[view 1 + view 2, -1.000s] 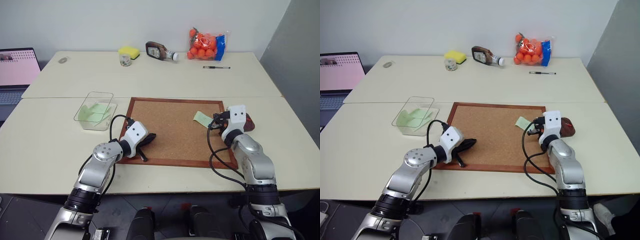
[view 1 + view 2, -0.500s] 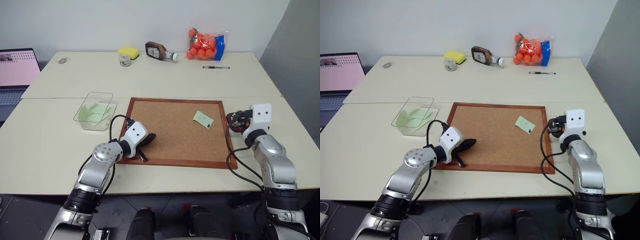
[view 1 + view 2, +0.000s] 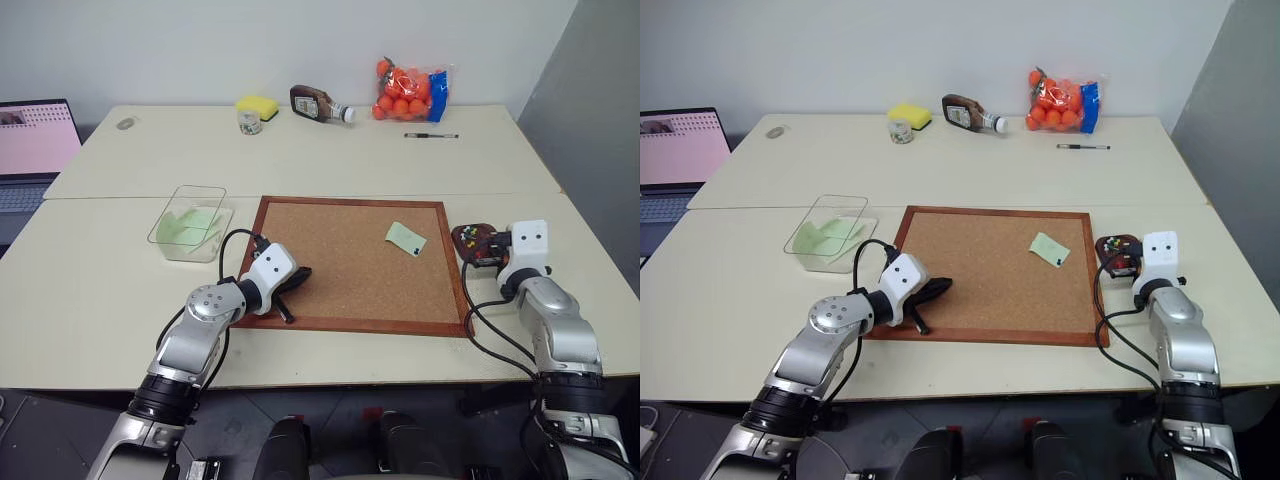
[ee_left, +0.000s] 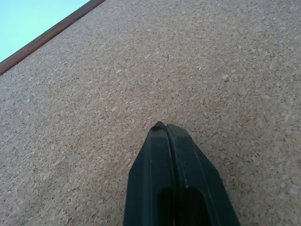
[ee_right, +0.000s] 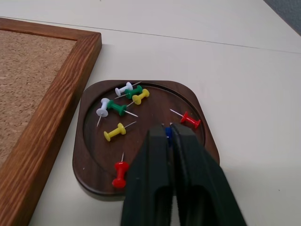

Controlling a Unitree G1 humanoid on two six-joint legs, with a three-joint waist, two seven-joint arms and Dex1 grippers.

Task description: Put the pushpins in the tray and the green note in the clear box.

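Note:
The dark brown tray (image 5: pixel 89 181) sits just right of the cork board's frame and holds several pushpins, among them a red one (image 5: pixel 120 172), a yellow one (image 5: pixel 115 132) and a white one (image 5: pixel 102 108). Right above the tray, my right gripper (image 5: pixel 168 129) is slightly open over a blue pushpin (image 5: pixel 168 133) that shows between its tips. The green note (image 3: pixel 405 237) lies on the cork, upper right. The clear box (image 3: pixel 190 222), left of the board, has pale green paper in it. My left gripper (image 3: pixel 300 276) is shut and holds nothing, low over the cork near the board's front left.
The wood-framed cork board (image 3: pixel 300 325) takes up the table's middle. Along the far edge lie a yellow sponge (image 3: pixel 258 103), a small jar (image 3: pixel 250 121), a brown bottle (image 3: pixel 318 102), a bag of orange balls (image 3: pixel 410 90) and a pen (image 3: pixel 432 135). A laptop (image 3: pixel 35 140) stands far left.
My right gripper has moved right, from the board's right edge beside the note to above the tray. The left arm has stayed still.

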